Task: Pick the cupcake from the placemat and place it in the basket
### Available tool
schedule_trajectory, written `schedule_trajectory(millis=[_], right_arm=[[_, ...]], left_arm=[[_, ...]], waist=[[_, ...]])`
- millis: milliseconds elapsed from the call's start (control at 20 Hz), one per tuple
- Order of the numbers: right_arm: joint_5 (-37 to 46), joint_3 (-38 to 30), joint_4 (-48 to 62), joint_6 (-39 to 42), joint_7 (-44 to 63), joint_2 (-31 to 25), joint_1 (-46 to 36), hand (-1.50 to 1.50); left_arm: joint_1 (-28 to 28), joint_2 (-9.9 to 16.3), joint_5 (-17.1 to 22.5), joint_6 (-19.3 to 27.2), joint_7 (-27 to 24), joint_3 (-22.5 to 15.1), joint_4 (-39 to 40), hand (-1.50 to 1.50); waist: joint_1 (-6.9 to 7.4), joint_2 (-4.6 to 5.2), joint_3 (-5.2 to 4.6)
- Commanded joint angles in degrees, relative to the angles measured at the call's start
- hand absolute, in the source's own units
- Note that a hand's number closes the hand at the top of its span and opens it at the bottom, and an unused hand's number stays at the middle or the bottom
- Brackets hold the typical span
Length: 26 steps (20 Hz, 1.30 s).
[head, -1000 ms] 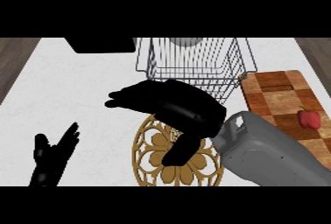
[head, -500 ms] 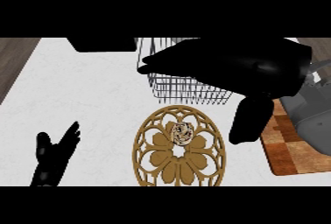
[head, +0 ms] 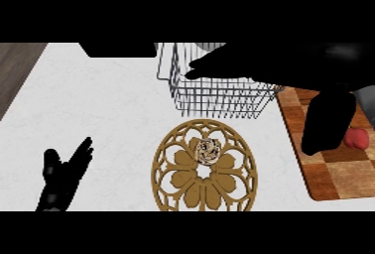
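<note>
The cupcake (head: 207,151) sits on the round gold openwork placemat (head: 176,186), a little above its centre. Behind the mat stands the wire basket (head: 219,96). My right hand (head: 293,62) looms large over the basket's right side, with its fingers stretched left and its thumb hanging down over the wooden board. The hand is open and nothing shows in it. It hides the basket's far right part. My left hand (head: 64,174) rests open at the lower left, fingers up, well away from the mat.
A checkered wooden cutting board (head: 330,171) lies to the right of the mat, with a red item (head: 357,139) on it, partly hidden by my thumb. A dark object (head: 117,48) sits at the counter's back left. The counter's left edge meets darker wood.
My right hand has lifted off the placemat and moved up and right over the basket. The cupcake has come into sight, lying on the mat. The left hand has kept still.
</note>
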Motion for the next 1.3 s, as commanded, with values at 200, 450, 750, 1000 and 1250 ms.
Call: schedule_trajectory(millis=[200,450,750,1000,1250], right_arm=[[5.1,0.8,-2.7,-0.1,2.4,6.9,6.7,-1.5],[13.8,3.1,-4.9,-4.6,-1.5,10.8,14.5,-1.5],[21.3,4.4,-4.2,-4.9,-5.2,13.8,18.1,-1.5],[30.9,7.6,2.2,-8.7,-10.3,16.1,19.0,-1.5],[36.7,9.0,5.1,-11.5,-16.5,16.1,22.7,-1.5]], left_arm=[[1.4,-0.8,-0.3,-1.3,0.7,1.1,1.4,0.0],[-0.9,-1.4,-1.0,-1.6,1.9,1.5,2.6,0.0],[0.6,-1.0,-1.2,-2.3,5.9,1.8,-2.5,0.0],[1.2,-4.9,-3.5,-0.8,1.6,0.8,0.6,0.0],[3.5,-3.8,-4.0,-2.1,0.8,2.2,-0.5,0.0]], waist=[[0.1,0.24,-0.34],[0.09,0.43,-0.29],[0.19,0.31,-0.29],[0.46,0.43,-0.31],[0.44,0.39,-0.3]])
